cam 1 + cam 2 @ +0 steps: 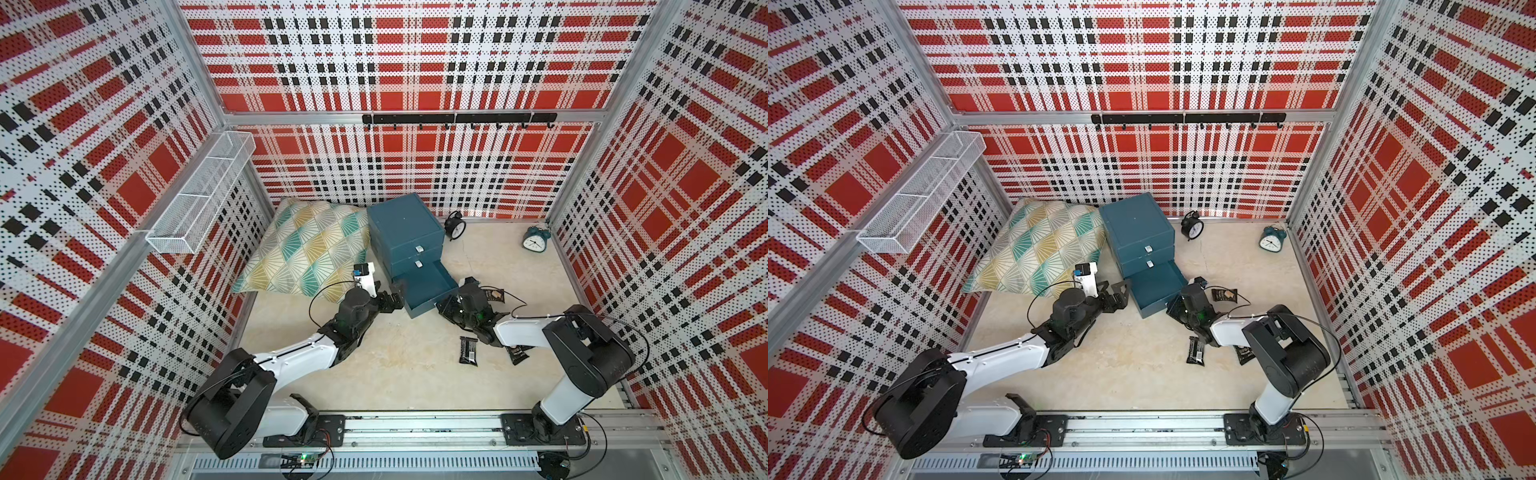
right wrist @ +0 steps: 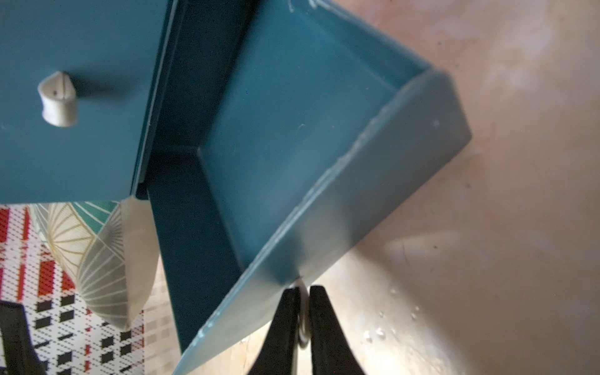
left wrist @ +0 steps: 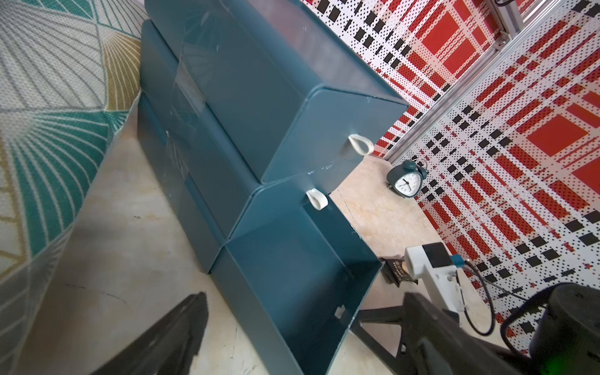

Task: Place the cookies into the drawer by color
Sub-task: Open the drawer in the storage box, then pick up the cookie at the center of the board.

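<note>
In both top views the right arm covers part of a black cookie packet (image 1: 518, 355), and the packet print is too small to read. The right wrist view is soft. The bottom drawer (image 2: 292, 130) has a pull tab (image 2: 303, 328) that shows only as a pale sliver between the fingers of the right gripper (image 2: 303, 289). Whether they pinch it is unclear.

You are working in a robot test cell dressed as a home corner. Perforated metal wall panels (image 1: 415, 62) printed in red, black and white plaid sit in a bare aluminium profile frame (image 1: 291, 119), and two white-and-black robot arms (image 1: 291, 357) stand on a metal base rail (image 1: 415, 426). A fan-patterned teal, yellow and grey cushion (image 1: 311, 249), a dark teal-blue three-drawer cabinet (image 1: 399, 220), a black alarm clock (image 1: 454, 225) and a teal alarm clock (image 1: 535, 240) serve as household props.
</note>
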Controlling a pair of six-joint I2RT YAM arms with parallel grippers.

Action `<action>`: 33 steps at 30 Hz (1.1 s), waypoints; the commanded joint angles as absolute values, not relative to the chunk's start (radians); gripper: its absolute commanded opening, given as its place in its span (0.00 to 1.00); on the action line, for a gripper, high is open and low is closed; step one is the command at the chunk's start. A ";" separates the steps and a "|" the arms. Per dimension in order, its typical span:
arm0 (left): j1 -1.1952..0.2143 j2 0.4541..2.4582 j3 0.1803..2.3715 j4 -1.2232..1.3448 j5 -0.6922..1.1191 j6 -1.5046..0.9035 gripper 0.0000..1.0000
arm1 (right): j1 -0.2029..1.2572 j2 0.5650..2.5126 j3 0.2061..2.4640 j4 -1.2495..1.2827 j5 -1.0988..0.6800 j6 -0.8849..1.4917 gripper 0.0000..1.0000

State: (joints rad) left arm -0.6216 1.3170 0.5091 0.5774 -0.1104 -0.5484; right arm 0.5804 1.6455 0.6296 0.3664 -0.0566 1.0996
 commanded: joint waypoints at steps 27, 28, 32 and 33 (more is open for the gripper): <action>-0.948 1.491 0.818 0.225 -0.072 -0.551 0.98 | 0.594 0.646 0.626 -0.546 0.017 0.726 1.00; -0.976 1.506 0.833 0.201 -0.091 -0.556 0.97 | 0.594 0.622 0.633 -0.572 0.029 0.728 1.00; -1.070 1.564 0.883 0.121 -0.160 -0.601 0.95 | 0.594 0.568 0.663 -0.709 0.186 0.758 1.00; -1.089 1.585 0.892 0.111 -0.163 -0.617 0.94 | 0.593 0.561 0.672 -0.742 0.238 0.784 1.00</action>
State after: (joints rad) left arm -1.0515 1.5501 0.8581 0.2001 -0.1066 -0.5777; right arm 0.5892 0.5797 0.6422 -0.6041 0.1066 0.7555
